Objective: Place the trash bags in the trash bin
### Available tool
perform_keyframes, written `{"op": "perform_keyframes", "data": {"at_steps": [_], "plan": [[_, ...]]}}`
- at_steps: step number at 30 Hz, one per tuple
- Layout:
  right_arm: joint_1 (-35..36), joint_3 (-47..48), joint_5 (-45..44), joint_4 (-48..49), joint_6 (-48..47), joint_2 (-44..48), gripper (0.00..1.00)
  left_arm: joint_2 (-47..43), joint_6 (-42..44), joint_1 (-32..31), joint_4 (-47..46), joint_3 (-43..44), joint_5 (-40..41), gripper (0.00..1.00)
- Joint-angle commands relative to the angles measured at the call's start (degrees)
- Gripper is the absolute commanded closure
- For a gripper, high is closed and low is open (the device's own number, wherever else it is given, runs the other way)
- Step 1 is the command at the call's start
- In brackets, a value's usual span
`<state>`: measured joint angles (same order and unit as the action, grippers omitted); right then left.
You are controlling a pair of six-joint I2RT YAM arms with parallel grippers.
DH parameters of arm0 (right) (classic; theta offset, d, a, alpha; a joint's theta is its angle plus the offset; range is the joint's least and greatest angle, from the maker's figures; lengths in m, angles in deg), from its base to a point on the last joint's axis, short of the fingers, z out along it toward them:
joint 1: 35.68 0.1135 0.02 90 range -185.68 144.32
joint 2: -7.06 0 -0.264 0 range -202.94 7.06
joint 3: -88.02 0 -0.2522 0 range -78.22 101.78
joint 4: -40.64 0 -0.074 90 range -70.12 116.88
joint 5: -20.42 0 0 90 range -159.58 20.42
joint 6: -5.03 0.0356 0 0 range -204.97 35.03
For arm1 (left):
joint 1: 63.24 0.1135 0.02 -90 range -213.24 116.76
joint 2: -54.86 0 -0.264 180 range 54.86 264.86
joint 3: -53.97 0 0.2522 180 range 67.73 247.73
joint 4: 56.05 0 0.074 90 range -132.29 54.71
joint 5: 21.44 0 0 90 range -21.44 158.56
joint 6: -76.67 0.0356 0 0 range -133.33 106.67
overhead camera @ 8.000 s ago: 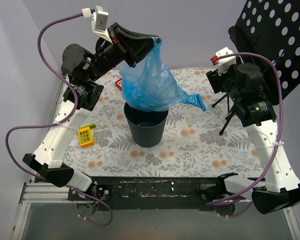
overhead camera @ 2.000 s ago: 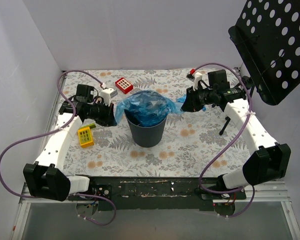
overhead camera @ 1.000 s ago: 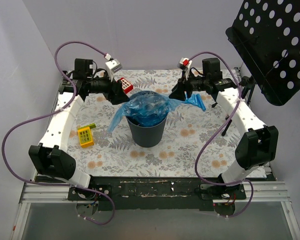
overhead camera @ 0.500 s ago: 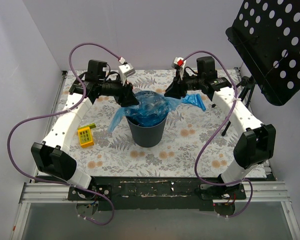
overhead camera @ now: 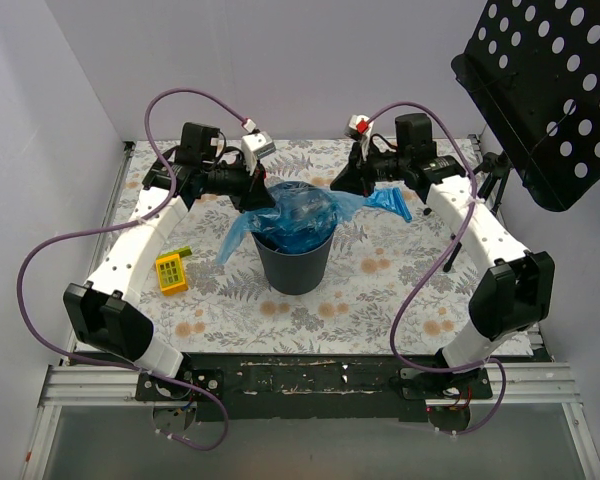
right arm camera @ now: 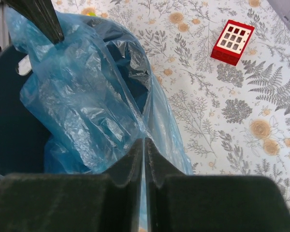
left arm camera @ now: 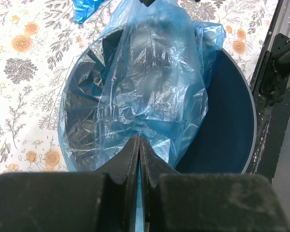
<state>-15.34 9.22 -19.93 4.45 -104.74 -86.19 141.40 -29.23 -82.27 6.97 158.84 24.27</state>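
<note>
The job right now looks like stuffing the big trash bag (overhead camera: 298, 212) down into the trash bin (overhead camera: 292, 268). The bag sits on top of the bin, partly inside it. It is puffed up over the rim, and one flap hangs down the outside on the left. Another bit reaches out past the rim on the right. The left claw (left arm camera: 139, 139) is pinched tight on the bag at the left back of the bin, with blue film caught between its fingers. The right claw (right arm camera: 143, 142) is pinched tight on the bag at the other side, and blue shows between its fingers too. Next, I think both claws need to push their bits of bag down inside the bin so nothing hangs out. The bag is thin, bright blue, see-through and very crinkly, so it may spring back up. The bin is dark, round and smooth. A small folded bag (overhead camera: 391, 203) lies on the flowery desk (overhead camera: 380, 290) just to the right of the bin and is not in yet.
</note>
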Motion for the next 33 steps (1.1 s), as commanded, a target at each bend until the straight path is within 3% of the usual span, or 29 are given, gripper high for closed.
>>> {"op": "perform_keyframes", "data": {"at_steps": [1,3,4,11,14,19,20,22,25,32,33], "plan": [[0.1,0.0,0.7,3.5,1.5,3.7,0.68,-2.4,-0.9,-0.4,-0.7,0.6,-1.1,1.00],[0.6,0.7,1.1,3.5,1.5,2.9,0.46,-2.8,-1.3,-0.4,-0.9,1.2,-1.5,1.00],[0.8,1.2,1.2,3.1,1.1,2.4,0.43,-2.9,-1.7,-0.5,-0.9,1.4,-1.5,1.00],[4.0,4.3,0.8,2.0,-1.3,-2.6,0.40,-3.8,-2.4,-0.5,-0.8,2.4,-1.1,1.00],[5.0,6.1,0.5,2.0,-1.8,-4.3,0.48,-4.5,-2.6,-0.4,-1.4,2.1,0.2,1.00],[5.2,7.6,-0.3,1.9,-3.3,-4.0,0.81,-5.8,-2.6,-0.4,-2.5,1.7,3.3,0.99],[5.2,7.3,-0.9,1.9,-4.0,-3.3,0.86,-5.9,-2.5,-0.4,-2.8,1.7,4.0,0.91],[5.3,6.1,-1.1,1.8,-5.4,-1.3,0.96,-6.5,-1.9,-0.4,-3.2,1.2,4.5,0.64],[5.2,2.7,-1.5,4.1,-6.2,2.9,0.99,-7.2,0.4,-0.5,-3.3,-0.4,2.2,0.41],[6.8,-2.8,-6.3,6.4,-7.0,7.4,0.98,-5.8,0.5,-2.2,-4.6,-1.0,-3.0,0.34],[6.9,-2.8,-6.6,6.4,-7.0,7.2,0.94,-5.5,0.4,-2.2,-4.4,-0.8,-3.2,0.34]]}}
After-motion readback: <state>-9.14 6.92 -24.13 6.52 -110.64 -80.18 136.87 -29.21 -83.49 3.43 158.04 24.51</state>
